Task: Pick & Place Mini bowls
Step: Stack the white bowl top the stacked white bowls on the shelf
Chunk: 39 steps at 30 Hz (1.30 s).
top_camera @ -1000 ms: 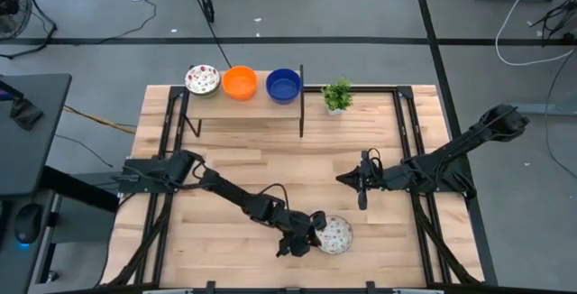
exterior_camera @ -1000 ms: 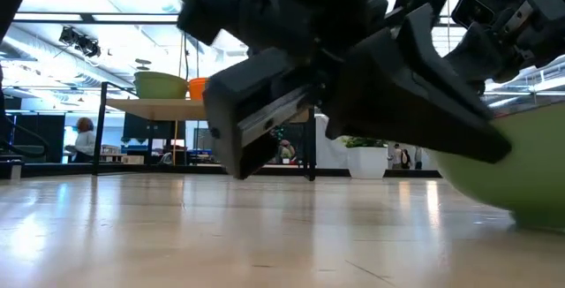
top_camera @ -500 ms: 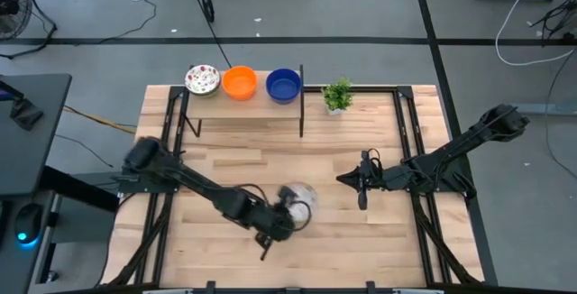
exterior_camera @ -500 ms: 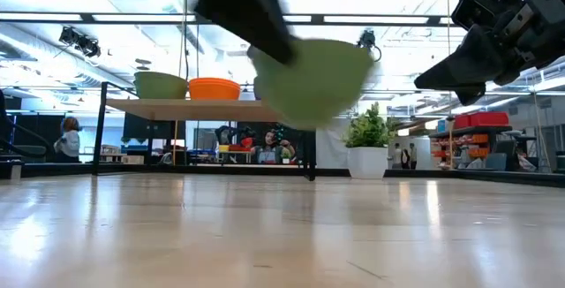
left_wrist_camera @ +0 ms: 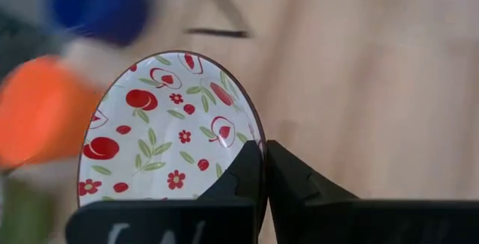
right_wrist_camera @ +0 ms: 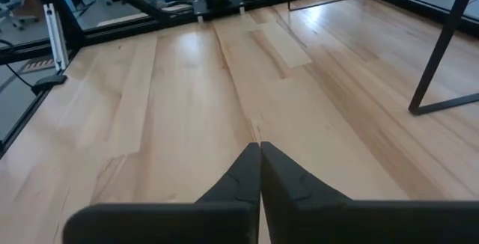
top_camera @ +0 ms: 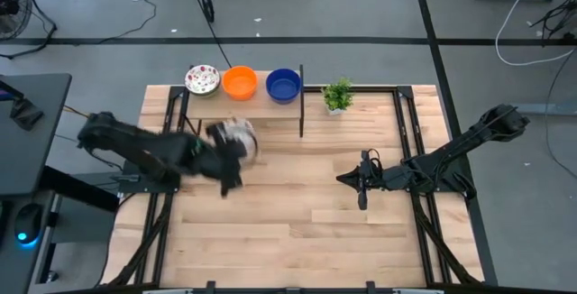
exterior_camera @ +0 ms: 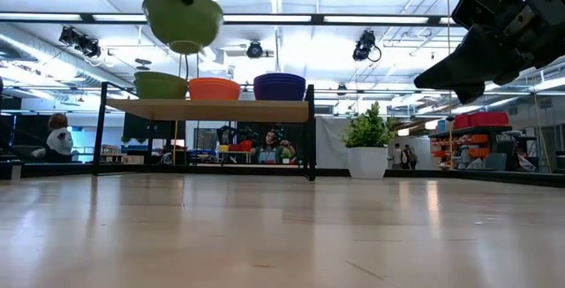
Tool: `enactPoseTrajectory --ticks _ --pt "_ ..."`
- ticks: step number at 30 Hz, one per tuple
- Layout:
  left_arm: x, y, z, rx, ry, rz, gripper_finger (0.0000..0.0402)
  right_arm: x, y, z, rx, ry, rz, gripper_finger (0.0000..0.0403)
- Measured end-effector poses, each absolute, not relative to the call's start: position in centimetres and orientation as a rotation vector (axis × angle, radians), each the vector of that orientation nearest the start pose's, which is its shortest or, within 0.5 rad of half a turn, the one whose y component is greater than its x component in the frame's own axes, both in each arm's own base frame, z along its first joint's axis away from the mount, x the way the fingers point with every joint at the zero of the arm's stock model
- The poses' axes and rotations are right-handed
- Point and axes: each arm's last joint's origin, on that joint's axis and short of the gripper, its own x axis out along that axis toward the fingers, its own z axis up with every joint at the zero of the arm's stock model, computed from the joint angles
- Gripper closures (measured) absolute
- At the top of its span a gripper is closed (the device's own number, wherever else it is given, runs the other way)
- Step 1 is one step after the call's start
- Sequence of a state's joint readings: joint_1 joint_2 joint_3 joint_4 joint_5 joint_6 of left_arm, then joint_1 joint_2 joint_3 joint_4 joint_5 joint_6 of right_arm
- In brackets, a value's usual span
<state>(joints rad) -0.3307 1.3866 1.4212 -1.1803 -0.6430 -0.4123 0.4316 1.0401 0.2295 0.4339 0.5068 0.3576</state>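
Left gripper (left_wrist_camera: 263,171) is clamped on the rim of a floral mini bowl (left_wrist_camera: 168,128), held in the air just in front of the raised shelf (top_camera: 243,105). On that shelf sit another floral bowl (top_camera: 202,79), an orange bowl (top_camera: 240,83) and a blue bowl (top_camera: 283,85). Right gripper (right_wrist_camera: 260,171) hovers with fingers together over the table's right half.

Landmark: the raised shelf (top_camera: 243,106) at the table's (top_camera: 297,231) far edge.
On the shelf: three mini bowls in a row, left (top_camera: 202,79), middle (top_camera: 240,83), right (top_camera: 283,85).
Right of the shelf: potted plant (top_camera: 337,96), on the table.
Just in front of the shelf: left gripper (top_camera: 230,150) with a fourth bowl (top_camera: 240,137), above shelf height in the low view.
Well right of the shelf, nearer the front: right gripper (top_camera: 362,191), over the table.
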Motion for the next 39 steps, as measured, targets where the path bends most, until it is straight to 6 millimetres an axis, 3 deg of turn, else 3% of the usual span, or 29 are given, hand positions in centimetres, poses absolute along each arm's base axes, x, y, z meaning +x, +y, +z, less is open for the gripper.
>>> enactPoseTrajectory --ticks 6,11,19,29,39 --pt "21.9 -0.6 37.3 0.101 0.894 0.664 0.0391 17.4 6.5 16.1 0.183 0.317 -0.134 0.0392" --pt "19.8 2.2 38.4 0.085 0.887 0.778 0.0391 17.4 6.5 16.0 0.182 0.320 -0.134 0.0392" --pt "17.3 3.9 39.7 0.047 0.834 0.865 0.0391 17.4 6.4 16.0 0.179 0.325 -0.137 0.0392" --pt "15.6 5.4 42.9 0.076 0.760 0.986 0.0391 17.4 6.3 16.0 0.178 0.323 -0.150 0.0392" --pt "15.5 8.5 41.5 0.072 0.893 0.943 0.0391 17.4 6.3 16.0 0.179 0.321 -0.149 0.0392"
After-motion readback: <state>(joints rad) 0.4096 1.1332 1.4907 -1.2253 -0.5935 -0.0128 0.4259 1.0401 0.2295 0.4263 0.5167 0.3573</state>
